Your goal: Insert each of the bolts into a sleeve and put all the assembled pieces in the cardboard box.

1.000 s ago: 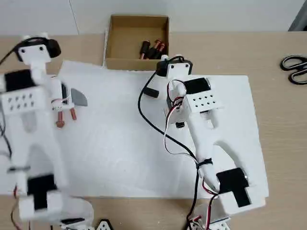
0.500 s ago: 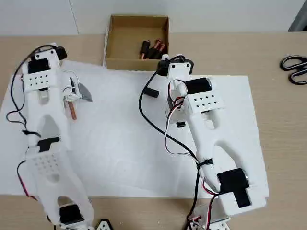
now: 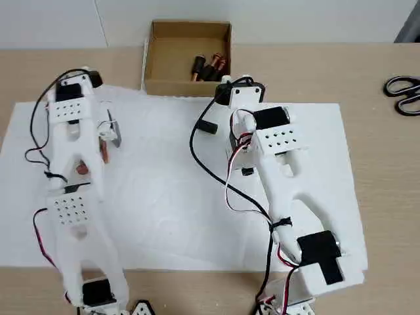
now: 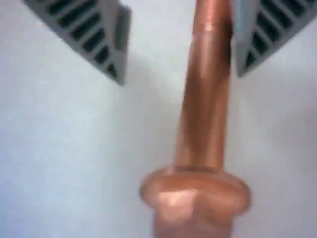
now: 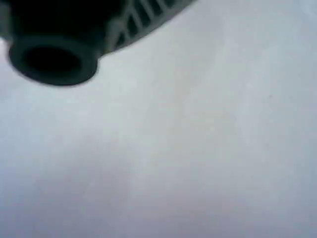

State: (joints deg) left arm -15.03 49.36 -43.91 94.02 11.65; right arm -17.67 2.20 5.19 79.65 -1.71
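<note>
From my console the left claw (image 4: pixel 178 69) stands wide open over the white foam sheet (image 3: pixel 164 197). A copper bolt (image 4: pixel 205 114) lies flat on the sheet's left part, between the jaws and touching one of them. The right claw (image 5: pixel 94 34) is closed on a black sleeve (image 5: pixel 52 62), open end toward the camera, above the foam. The sheet covers much of a wooden table (image 3: pixel 380 170); the cardboard box (image 3: pixel 167 62) at the far edge holds a few assembled pieces (image 3: pixel 209 67), and scissors (image 3: pixel 403 94) lie far right
</note>
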